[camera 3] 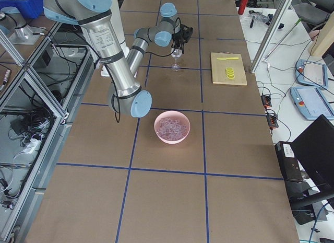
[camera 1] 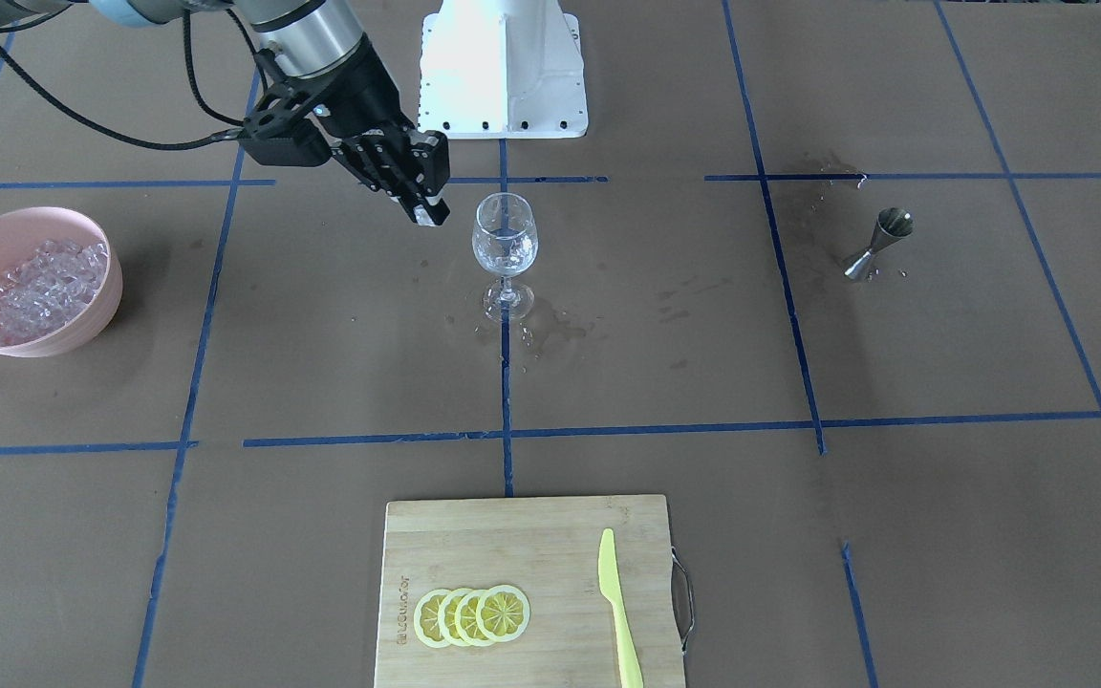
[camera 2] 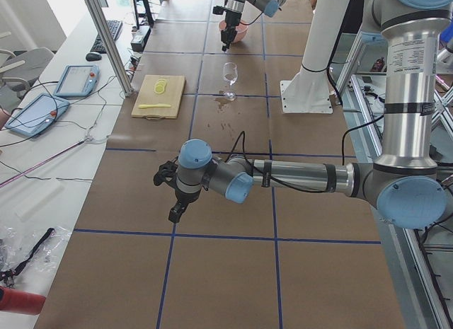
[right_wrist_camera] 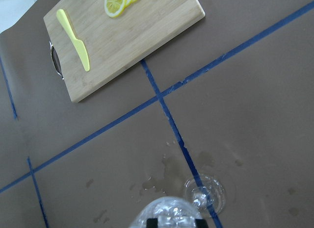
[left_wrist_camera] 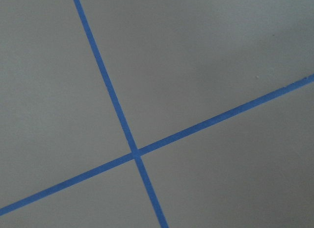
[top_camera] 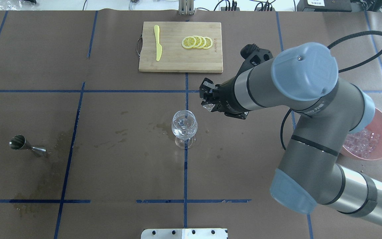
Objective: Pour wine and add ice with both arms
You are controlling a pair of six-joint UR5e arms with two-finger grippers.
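Observation:
A clear wine glass (camera 1: 505, 250) stands at the table's middle on a wet patch; it also shows in the overhead view (top_camera: 184, 127). My right gripper (camera 1: 424, 208) hangs just beside and slightly above the glass rim, shut on a clear ice cube (top_camera: 207, 108). The wrist view shows the cube (right_wrist_camera: 168, 212) between the black fingertips (right_wrist_camera: 153, 222), with the glass foot (right_wrist_camera: 205, 193) below. The pink bowl (camera 1: 63, 330) holds a heap of ice (camera 1: 39, 285). My left gripper (camera 2: 174, 214) hangs over bare table at the far left end; I cannot tell if it is open or shut.
A steel jigger (camera 1: 880, 244) stands on the robot's left side by damp stains. A wooden cutting board (camera 1: 512, 535) at the far edge carries lemon slices (camera 1: 472, 616) and a yellow knife (camera 1: 619, 612). The white base (camera 1: 503, 67) is behind the glass.

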